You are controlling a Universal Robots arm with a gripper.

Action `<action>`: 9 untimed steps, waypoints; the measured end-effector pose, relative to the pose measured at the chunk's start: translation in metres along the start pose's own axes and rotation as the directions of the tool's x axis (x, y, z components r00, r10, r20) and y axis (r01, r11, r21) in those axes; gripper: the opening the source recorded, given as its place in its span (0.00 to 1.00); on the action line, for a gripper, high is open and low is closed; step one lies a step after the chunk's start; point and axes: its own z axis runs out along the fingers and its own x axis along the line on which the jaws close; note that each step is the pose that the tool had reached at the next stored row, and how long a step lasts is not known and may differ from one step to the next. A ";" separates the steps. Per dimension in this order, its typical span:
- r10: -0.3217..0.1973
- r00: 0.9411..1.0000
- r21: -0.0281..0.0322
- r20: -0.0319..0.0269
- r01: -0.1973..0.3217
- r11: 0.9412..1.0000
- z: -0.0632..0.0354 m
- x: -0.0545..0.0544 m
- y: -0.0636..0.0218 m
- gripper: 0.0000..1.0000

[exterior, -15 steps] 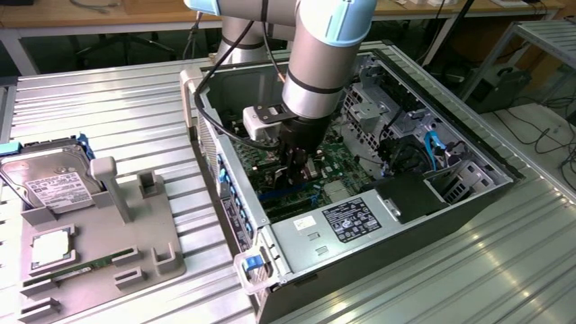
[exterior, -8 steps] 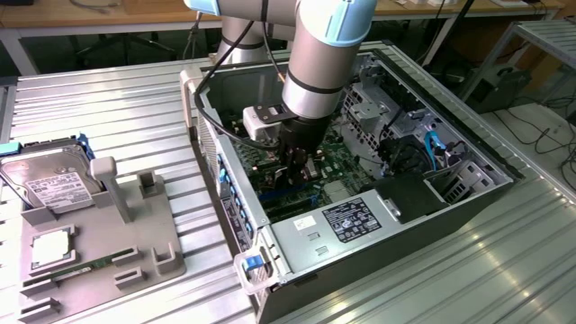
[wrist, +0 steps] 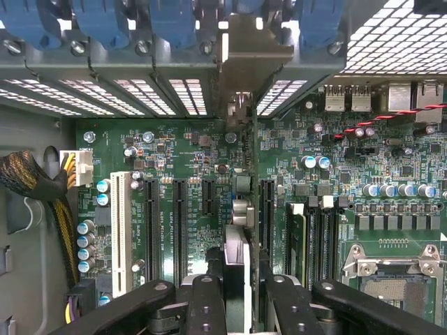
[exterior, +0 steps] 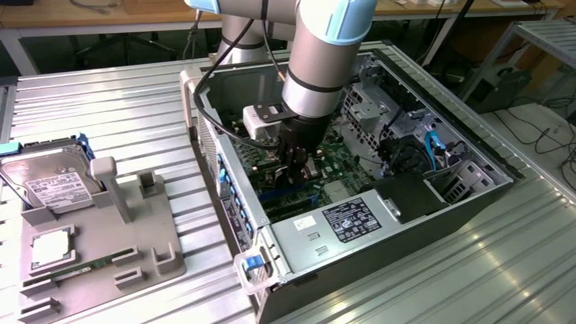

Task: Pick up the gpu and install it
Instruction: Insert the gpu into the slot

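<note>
Ribbed metal tabletop [exterior: 108, 101] carries an open computer case [exterior: 468, 202] right of centre in the exterior view and a grey parts tray [exterior: 144, 250] at the lower left. On the tray rests a hard drive [exterior: 50, 182], silver with a white label, near the left edge of the frame.

The arm [exterior: 320, 61] descends from the top centre into the case. Its gripper [exterior: 299, 172] sits low over the motherboard [exterior: 347, 169], near the middle of the frame.

In the wrist view, the gpu [wrist: 239, 209] stands on edge, seen from above as a thin vertical strip running up the centre of the frame. Its pale metal bracket [wrist: 241, 56] sits at the top centre, against the slotted rear wall of the case. The two black fingers [wrist: 206, 307] at the bottom centre flank the card's near end, one on each side, and are clamped on it. The card stands over the green motherboard between black expansion slots [wrist: 180, 223], in line with them. A white slot [wrist: 119, 230] lies further left, and an empty processor socket [wrist: 394, 283] occupies the lower right.
</note>
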 end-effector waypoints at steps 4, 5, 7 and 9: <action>0.000 1.000 0.000 0.000 0.000 1.000 -0.0001 0.000 0.0000 0.27; 0.001 1.000 0.000 0.000 -0.001 1.000 -0.0002 0.000 0.0001 0.27; 0.003 1.000 0.000 0.000 -0.003 1.000 0.0040 0.000 -0.0001 0.27; 0.003 1.000 0.000 0.002 -0.003 1.000 0.0062 0.000 -0.0002 0.27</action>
